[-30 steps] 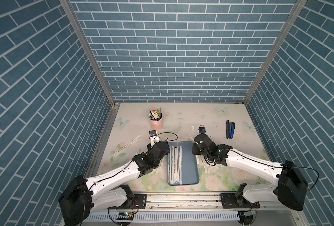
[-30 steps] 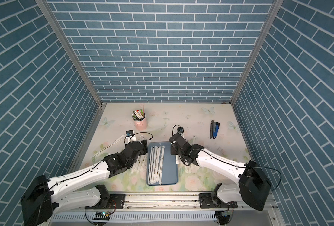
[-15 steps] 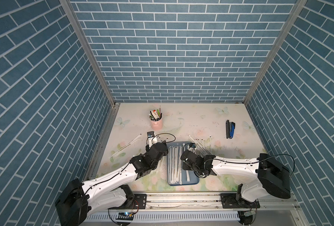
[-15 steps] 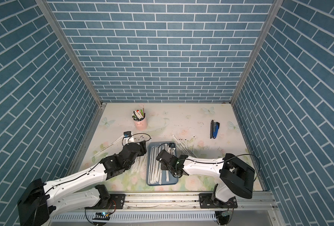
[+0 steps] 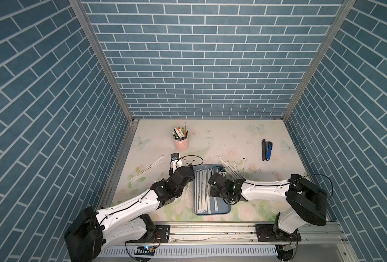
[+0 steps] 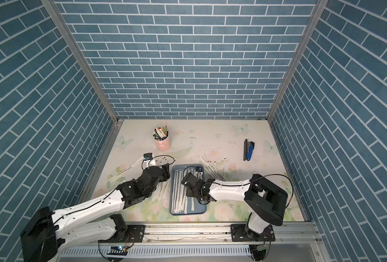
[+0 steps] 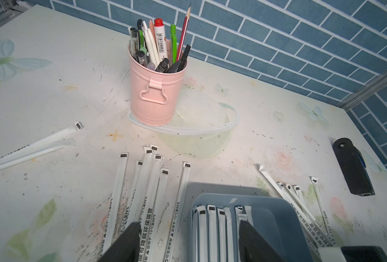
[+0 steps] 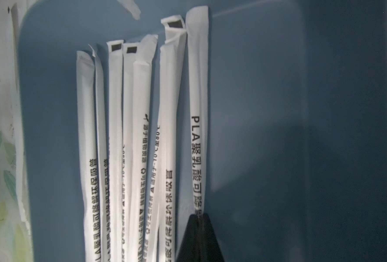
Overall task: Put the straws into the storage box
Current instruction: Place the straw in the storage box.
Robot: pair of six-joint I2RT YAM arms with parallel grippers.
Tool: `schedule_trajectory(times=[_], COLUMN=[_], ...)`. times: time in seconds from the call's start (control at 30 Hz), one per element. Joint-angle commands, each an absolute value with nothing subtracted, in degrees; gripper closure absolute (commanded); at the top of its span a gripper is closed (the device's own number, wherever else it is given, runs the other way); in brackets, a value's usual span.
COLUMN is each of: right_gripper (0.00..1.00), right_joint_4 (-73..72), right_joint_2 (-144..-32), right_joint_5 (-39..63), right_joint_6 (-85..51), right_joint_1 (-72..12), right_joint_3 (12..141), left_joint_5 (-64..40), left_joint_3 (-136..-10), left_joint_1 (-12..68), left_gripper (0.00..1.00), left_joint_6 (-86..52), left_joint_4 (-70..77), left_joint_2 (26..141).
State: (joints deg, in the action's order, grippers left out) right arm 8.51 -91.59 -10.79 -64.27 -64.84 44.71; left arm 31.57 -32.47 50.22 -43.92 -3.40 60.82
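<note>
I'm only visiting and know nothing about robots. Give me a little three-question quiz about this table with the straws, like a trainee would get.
1. True or false: the right gripper is shut on a straw, with the storage box under it.
2. What stands in the pink cup? A: pens and pencils. B: spoons. C: candles.
3. Fill in the missing word: the left gripper, above the loose straws beside the box, has its jaws ____.

Key: 1 true; 2 A; 3 open.
</note>
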Motion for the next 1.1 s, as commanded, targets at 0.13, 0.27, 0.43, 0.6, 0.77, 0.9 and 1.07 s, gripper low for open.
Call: schedule_trajectory(times=[0.13,0.27,0.43,0.6,0.77,0.9,1.07], right_gripper=[0.95,0.95,0.94,0.93,0.92,0.92,0.91], right_joint_4=[6.91,6.86,6.68,6.51,6.51,6.26,5.27], right_joint_2=[-93.03,-93.67,-93.63,-93.38,-92.28,-91.5,-92.46], right_joint_5=[-9.67,-9.45,-9.23,-9.18,-9.44,-9.68,-9.15], right_joint_6=[-64.3,-64.16,-63.9,-63.95,-63.98,-64.15,-64.48], right_joint_1=[-64.33,-64.25,-64.25,-64.25,-64.25,-64.25,-64.25], right_joint_3=[45.52,46.16,46.16,46.08,46.06,45.96,45.6], left_joint_5=[31.2,31.16,31.21,31.11,31.11,31.1,31.07], left_joint_3=[-32.08,-32.26,-32.3,-32.42,-32.41,-32.32,-32.44], left_joint_1=[49.92,49.84,49.83,49.84,49.77,49.78,49.75], left_gripper=[0.29,0.29,0.29,0.29,0.29,0.29,0.29], left_joint_6=[-43.52,-43.35,-43.2,-43.18,-43.18,-43.18,-43.16], left_joint_4=[-2.37,-2.37,-2.18,-2.11,-2.28,-2.13,-1.58], left_joint_2=[61.67,61.97,62.04,62.25,62.09,62.15,62.73])
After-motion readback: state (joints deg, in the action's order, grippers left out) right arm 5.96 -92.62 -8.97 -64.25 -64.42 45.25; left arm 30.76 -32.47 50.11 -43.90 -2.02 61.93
